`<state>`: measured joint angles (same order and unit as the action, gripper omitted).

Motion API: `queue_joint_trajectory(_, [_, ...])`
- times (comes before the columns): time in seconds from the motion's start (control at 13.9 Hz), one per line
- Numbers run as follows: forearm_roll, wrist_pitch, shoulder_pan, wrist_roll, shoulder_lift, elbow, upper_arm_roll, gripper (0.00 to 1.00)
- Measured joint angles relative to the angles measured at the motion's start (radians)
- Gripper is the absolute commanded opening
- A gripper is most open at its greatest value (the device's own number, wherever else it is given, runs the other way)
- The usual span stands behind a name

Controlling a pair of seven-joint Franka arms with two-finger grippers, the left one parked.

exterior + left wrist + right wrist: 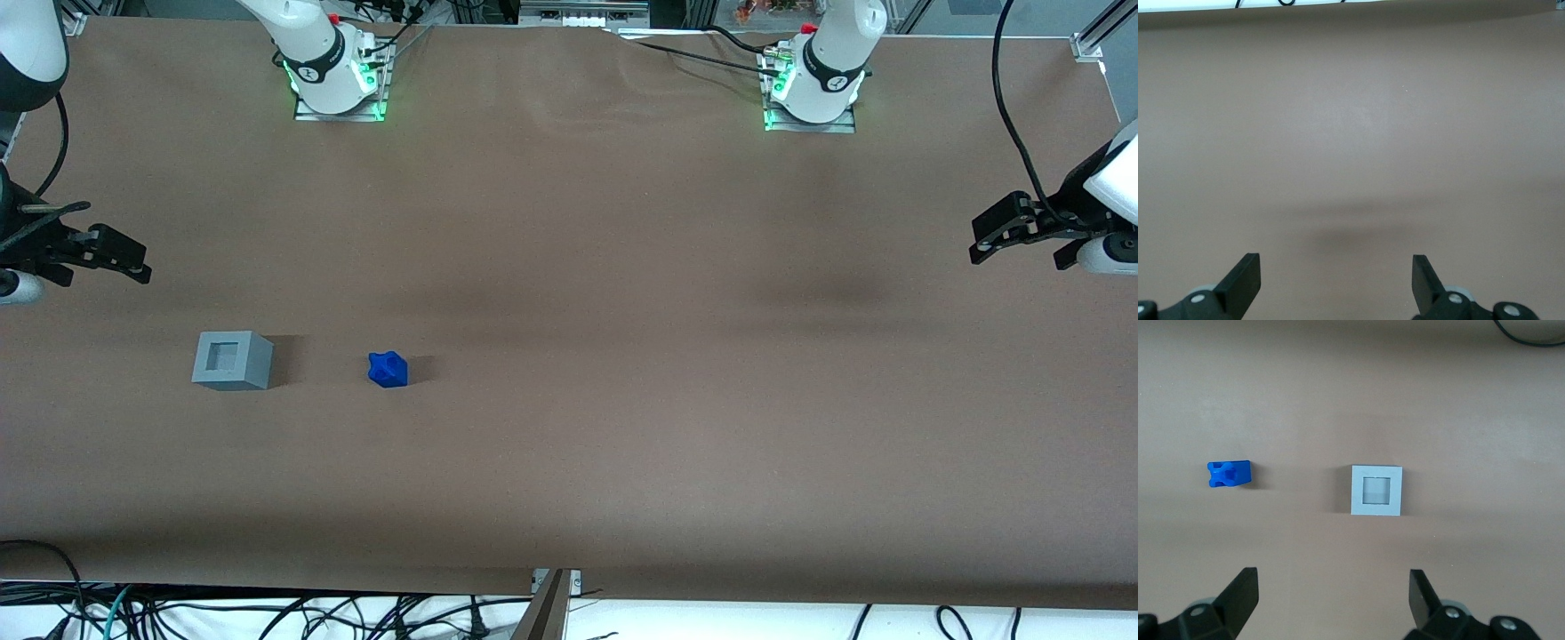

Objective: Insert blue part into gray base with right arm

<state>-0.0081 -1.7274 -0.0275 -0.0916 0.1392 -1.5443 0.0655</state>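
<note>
The gray base (233, 360), a light-gray cube with a square recess in its top, stands on the brown table. The blue part (388, 369) lies on the table beside it, a short gap away toward the parked arm's end. My right gripper (133, 262) hangs above the table at the working arm's end, farther from the front camera than the gray base. It is open and empty. The right wrist view looks down on the gray base (1376, 489) and the blue part (1229, 473), with the gripper (1333, 580) apart from both.
The brown table (622, 356) runs wide toward the parked arm's end. Two arm bases (336, 76) (813, 89) stand at the edge farthest from the front camera. Cables (267, 613) lie below the near edge. A black cable (1531, 333) shows in the right wrist view.
</note>
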Motion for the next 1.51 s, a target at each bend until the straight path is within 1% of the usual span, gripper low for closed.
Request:
queue_joint_trajectory(1.01, [0.0,0.0,-0.001,0.0,0.011,0.0,-0.005,1.0])
queue_joint_trajectory(1.29, [0.0,-0.017,-0.01,0.0,0.082,0.0,-0.014,1.0])
queue_joint_trajectory(1.51, [0.0,-0.08,-0.069,0.0,0.148,0.0,-0.018,1.0])
